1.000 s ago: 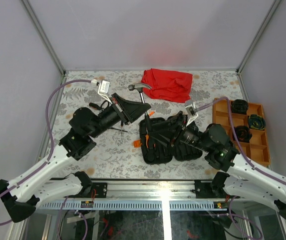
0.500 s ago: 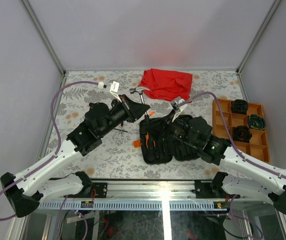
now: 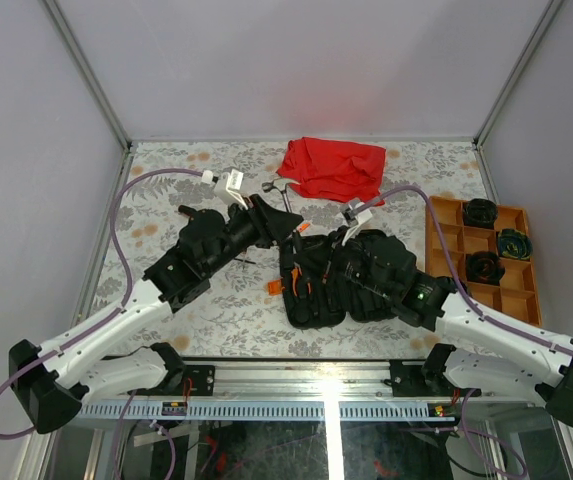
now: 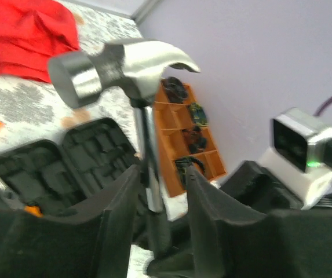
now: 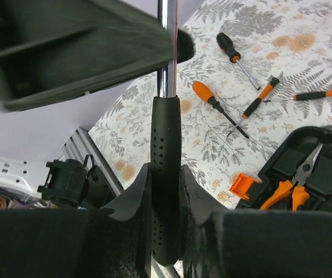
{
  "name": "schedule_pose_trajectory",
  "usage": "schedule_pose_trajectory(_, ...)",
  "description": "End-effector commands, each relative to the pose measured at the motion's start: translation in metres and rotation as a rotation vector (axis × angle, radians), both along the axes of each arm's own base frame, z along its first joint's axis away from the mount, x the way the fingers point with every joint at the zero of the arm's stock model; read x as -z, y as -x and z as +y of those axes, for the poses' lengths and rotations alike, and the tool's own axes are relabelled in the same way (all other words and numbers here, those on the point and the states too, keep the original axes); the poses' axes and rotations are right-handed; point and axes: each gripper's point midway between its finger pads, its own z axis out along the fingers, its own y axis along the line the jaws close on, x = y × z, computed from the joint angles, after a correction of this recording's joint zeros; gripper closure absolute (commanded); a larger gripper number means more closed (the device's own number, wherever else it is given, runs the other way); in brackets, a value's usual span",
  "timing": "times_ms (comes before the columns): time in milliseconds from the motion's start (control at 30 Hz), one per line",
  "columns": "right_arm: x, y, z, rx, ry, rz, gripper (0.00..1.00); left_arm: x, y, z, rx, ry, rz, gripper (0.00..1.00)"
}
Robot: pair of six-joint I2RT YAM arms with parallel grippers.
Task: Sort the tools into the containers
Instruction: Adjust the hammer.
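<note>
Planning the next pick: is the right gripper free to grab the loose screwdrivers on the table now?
Probably not: the right gripper looks clamped on the hammer by its handle, the left gripper opening around the shaft; it must release first.

L arm (image 3: 116,320) + R arm (image 3: 506,335): white-shelled, black-jointed, black L hand (image 4: 157,191) / R hand (image 5: 164,185), purple cables (image 3: 114,225), white wrist cams (image 3: 232,182), green LED (image 3: 421,293).

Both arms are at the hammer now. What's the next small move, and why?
Probably free the left gripper from the hammer shaft and back it away. The right gripper looks clamped on the black handle, so it could carry the hammer alone to the open case.
</note>
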Motion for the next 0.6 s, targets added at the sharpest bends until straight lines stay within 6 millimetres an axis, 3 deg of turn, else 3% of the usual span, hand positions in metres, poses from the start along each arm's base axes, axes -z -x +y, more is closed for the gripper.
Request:
schedule_pose_trajectory(0, -0.023, -0.014, -0.012, 0.116, -0.134, 0.01, 1.0, -0.026, 0.008, -0.004, 0.068, 0.071, -0.107, 0.49)
schedule_pose_trajectory(100, -0.021, -0.015, -0.019, 0.142, -0.173, 0.052, 1.0, -0.017, 0.007, 0.002, 0.054, 0.066, -0.089, 0.21)
schedule_pose_trajectory(167, -0.016, -0.017, -0.025, 0.164, -0.175, 0.085, 1.0, -0.008, 0.006, 0.006, 0.046, 0.059, -0.061, 0.14)
schedule_pose_trajectory(333, 0.01, -0.025, -0.046, 0.237, -0.16, 0.176, 1.0, 0.028, 0.004, 0.017, 0.013, 0.005, 0.026, 0.12)
schedule_pose_trajectory(567, 0.061, -0.024, -0.062, 0.271, -0.132, 0.344, 1.0, 0.079, 0.0, 0.033, -0.065, -0.108, 0.137, 0.12)
